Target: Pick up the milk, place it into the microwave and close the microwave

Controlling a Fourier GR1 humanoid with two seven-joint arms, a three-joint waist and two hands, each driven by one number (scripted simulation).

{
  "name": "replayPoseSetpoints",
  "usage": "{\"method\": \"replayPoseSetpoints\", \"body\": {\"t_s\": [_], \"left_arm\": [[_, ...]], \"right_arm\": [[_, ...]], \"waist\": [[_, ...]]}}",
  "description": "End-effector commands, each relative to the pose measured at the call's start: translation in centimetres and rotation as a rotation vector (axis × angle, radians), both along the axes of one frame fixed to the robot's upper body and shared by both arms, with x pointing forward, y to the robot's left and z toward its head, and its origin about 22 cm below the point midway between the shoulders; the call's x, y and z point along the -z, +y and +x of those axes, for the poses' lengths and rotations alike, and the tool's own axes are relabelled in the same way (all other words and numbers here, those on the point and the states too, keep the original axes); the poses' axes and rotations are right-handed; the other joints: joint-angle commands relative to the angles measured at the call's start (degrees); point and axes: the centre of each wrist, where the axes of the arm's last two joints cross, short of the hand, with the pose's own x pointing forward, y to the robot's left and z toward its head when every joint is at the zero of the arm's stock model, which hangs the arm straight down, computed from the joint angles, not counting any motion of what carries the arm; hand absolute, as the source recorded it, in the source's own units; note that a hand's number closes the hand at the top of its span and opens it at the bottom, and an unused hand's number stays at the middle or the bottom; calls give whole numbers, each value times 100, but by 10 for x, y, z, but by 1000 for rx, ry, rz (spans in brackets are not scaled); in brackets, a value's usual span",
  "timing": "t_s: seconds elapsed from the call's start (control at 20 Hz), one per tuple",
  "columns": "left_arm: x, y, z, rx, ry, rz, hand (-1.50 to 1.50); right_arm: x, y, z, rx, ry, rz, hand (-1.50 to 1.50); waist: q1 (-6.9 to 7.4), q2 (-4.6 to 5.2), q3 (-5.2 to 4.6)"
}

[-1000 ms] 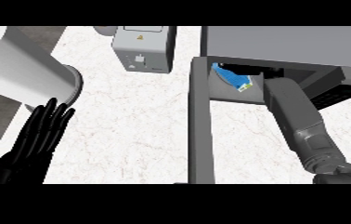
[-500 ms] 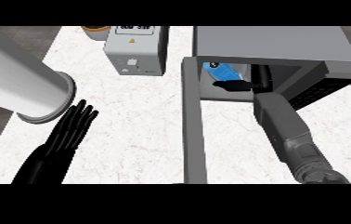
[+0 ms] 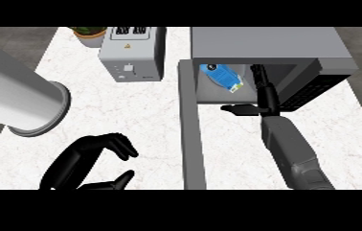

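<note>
Head view, looking steeply down on my white marbled counter (image 3: 141, 110). My right hand (image 3: 260, 88) reaches up into the open microwave (image 3: 268, 45) in the upper right of the frame, the grey forearm rising from the lower right edge. Its fingers run long and straight into the cavity, released, with the thumb sticking out to the left at the cavity's front edge. They grasp nothing.

The milk (image 3: 222, 77) (a blue carton with a white end and a small yellow-green mark) lies tilted on its side inside the microwave, at the cavity's upper left. It sits just left of my right fingers; I cannot tell whether they touch it.

The microwave door (image 3: 191, 134) stands open, seen edge-on as a grey bar running down the middle of the frame from the cavity's left side to the lower edge.

My left hand (image 3: 88, 160) shows at the lower left, fingers curled inward, thumb pointing up to the right, cupped open and holding nothing. It hangs above the counter, well apart from the door.

A large grey cylinder (image 3: 28, 100) fills the left edge. At the upper left stands a grey toaster (image 3: 130, 52), slots at its top, and just left of it a small potted plant (image 3: 90, 33).
</note>
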Motion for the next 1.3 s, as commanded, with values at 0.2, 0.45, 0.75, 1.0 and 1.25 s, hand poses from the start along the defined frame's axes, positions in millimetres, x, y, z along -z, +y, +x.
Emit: {"method": "replayPoseSetpoints", "body": {"t_s": [0.2,0.45,0.75,1.0,1.25], "left_arm": [[9,-19,25,20,32,53,150],[32,-53,28,160,55,214,150],[58,-92,31,261,92,226,150],[79,-129,17,346,119,209,150],[85,-171,9,410,93,297,150]], "right_arm": [[28,-15,-48,-45,-4,28,-150],[7,-33,-52,-57,-31,11,-150],[2,-39,-106,-43,-57,6,-150],[-31,-57,-141,-32,-74,-5,-150],[-56,-75,-169,0,-98,-9,-150]], "waist": [[-141,-55,-9],[-221,-70,-14],[-293,-70,-19],[-266,-41,-17],[-233,-18,-11]]}}
